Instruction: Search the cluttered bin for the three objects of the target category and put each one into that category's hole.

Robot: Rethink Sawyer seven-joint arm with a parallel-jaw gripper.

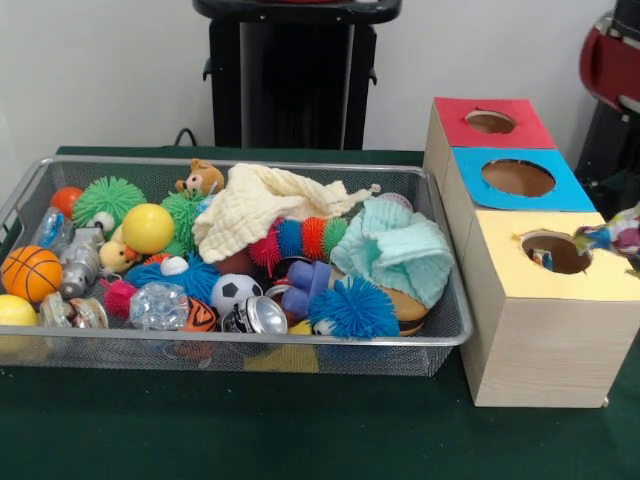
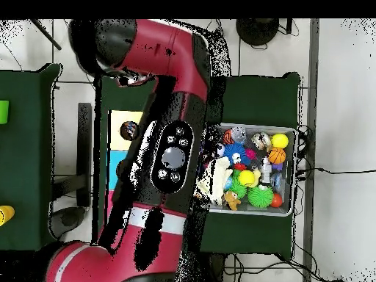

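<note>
The wire mesh bin is full of toys and cloths; it also shows in the overhead view. A blotched cloth piece hangs at the right edge, just right of the yellow-surround hole on the pale wooden box. Only a dark sliver of my gripper shows beside that cloth. A colourful bit shows inside the hole, which also shows in the overhead view. No other blotched cloth shows in the bin. My arm hides much of the boxes from above.
A cream waffle cloth and a mint-green cloth lie over spiky balls, small sports balls and other toys. The blue-surround hole and the red-surround hole sit behind the yellow one. The pedestal stands at the back.
</note>
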